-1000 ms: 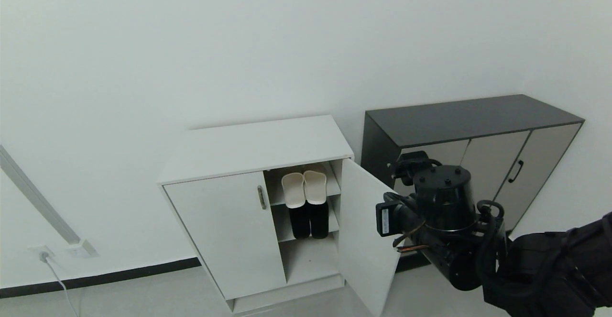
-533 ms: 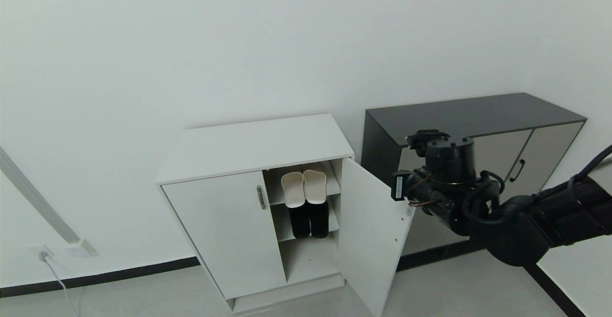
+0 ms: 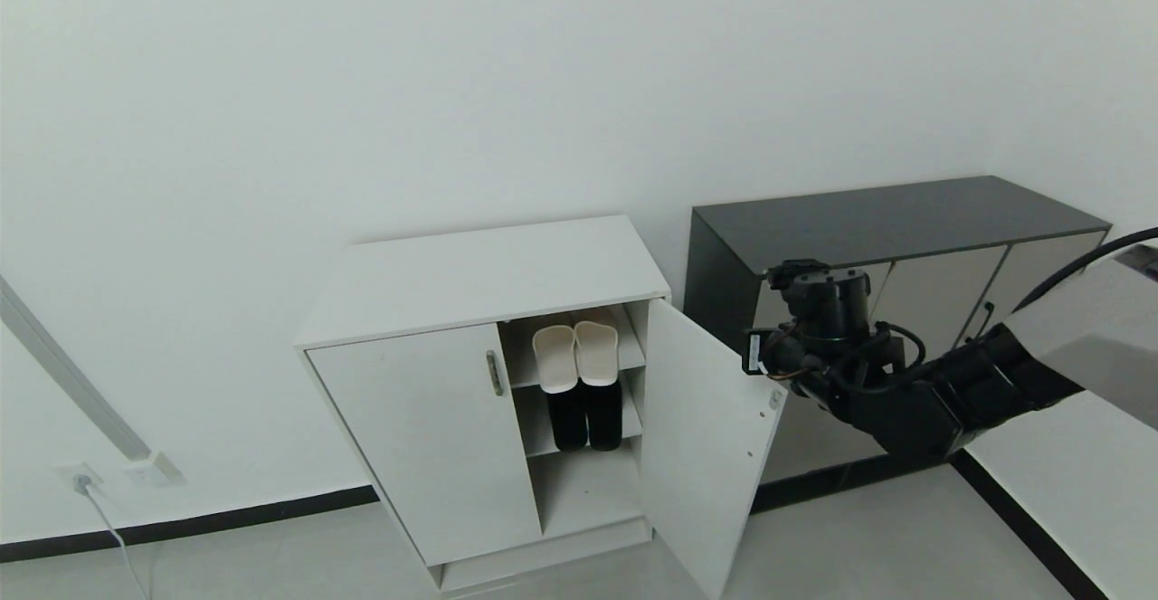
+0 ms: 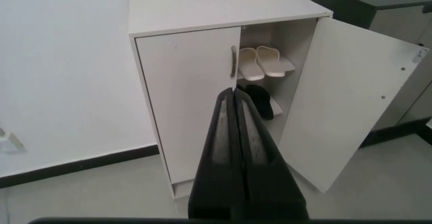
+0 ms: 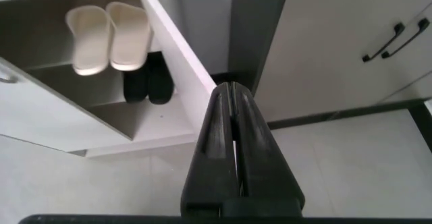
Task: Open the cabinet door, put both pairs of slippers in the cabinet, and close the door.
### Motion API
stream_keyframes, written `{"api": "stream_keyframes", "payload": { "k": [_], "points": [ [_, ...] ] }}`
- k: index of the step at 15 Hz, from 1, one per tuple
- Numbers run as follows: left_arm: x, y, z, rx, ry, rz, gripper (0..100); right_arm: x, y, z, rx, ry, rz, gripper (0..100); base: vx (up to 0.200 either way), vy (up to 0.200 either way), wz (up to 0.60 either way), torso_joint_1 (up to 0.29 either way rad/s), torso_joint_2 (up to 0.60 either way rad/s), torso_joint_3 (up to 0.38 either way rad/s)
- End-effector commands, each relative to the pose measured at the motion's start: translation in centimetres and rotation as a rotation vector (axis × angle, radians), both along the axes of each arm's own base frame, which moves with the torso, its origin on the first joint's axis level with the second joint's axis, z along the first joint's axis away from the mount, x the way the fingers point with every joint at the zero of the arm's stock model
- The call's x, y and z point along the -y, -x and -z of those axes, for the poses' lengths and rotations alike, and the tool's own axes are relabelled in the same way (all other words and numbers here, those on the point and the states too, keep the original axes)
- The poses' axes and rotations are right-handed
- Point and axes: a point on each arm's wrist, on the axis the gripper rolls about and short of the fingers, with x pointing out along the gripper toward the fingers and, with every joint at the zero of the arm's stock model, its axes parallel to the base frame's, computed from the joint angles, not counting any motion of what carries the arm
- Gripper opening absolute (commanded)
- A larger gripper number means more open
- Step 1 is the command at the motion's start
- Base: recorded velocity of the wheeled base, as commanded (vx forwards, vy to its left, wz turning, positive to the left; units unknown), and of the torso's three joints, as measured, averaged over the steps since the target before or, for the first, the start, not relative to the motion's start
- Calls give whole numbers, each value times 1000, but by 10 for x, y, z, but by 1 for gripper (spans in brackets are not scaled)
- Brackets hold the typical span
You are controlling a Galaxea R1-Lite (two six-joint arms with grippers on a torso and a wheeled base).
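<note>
Two pairs of slippers lie inside the low white wooden cabinet (image 3: 488,274), in its right half, behind the open right-hand door (image 3: 701,455). The cream foam slippers (image 3: 575,356) sit side by side on the top shelf, at its front edge, their long axis running from the front to the back of the cabinet. The black slippers (image 3: 586,417) lie directly beneath them on the middle shelf, lined up the same way. Their rounded ends face the opening; these seem to be the heels, though the view is too poor to be sure. The closed left door (image 3: 425,437) carries a slim metal handle (image 3: 494,373) at its inner edge.

The right tool (image 5: 233,89) is clenched on nothing and hangs just outside the open door's free edge, between the white cabinet and the dark-topped grey cabinet (image 3: 887,215). The left tool (image 4: 234,96) is likewise clenched and empty, well apart from the cabinet and facing its front.

Compared with a second ago, the right arm has drawn back from the camera toward the door's outer face. The door and slippers lie as they did.
</note>
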Motion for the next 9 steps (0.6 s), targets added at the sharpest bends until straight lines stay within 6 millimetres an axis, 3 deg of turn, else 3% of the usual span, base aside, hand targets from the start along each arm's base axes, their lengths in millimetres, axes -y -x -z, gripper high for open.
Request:
{"api": "stream_keyframes", "payload": {
  "k": [1,9],
  "points": [
    [0,0,0,0,0,-1,0,4,-14,20,-34,17,23,0,0,0,0,0,0,0],
    [0,0,0,0,2,-1,0,11,-28,37,-58,36,33,0,0,0,0,0,0,0]
  ]
}}
